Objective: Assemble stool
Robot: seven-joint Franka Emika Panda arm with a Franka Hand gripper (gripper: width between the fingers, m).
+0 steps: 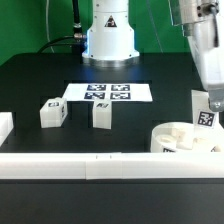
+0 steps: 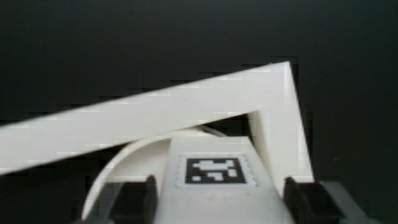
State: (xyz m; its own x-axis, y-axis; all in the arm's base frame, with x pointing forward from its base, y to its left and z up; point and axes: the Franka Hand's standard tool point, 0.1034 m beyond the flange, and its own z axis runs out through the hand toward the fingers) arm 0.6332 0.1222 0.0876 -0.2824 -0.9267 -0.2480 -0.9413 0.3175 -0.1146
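A thick round white seat (image 1: 185, 140) lay on a black surface (image 1: 160, 100), tucked into a corner of white rails (image 1: 90, 163). The arm (image 1: 205, 45) reached down over the seat's far edge, jaws clamped on a blocky white leg (image 1: 207, 114) bearing a black-and-white tag. The leg hung upright just above the seat; contact could not be told. In the wrist view the leg (image 2: 217, 172) sat between the jaws, with the seat (image 2: 134, 158) curving behind it. Toward the exterior view's left, well apart from the seat, rested a second leg (image 1: 101, 115) and, farther off, a third leg (image 1: 53, 112). The marker board (image 1: 105, 92) lay left of the seat too, farther back.
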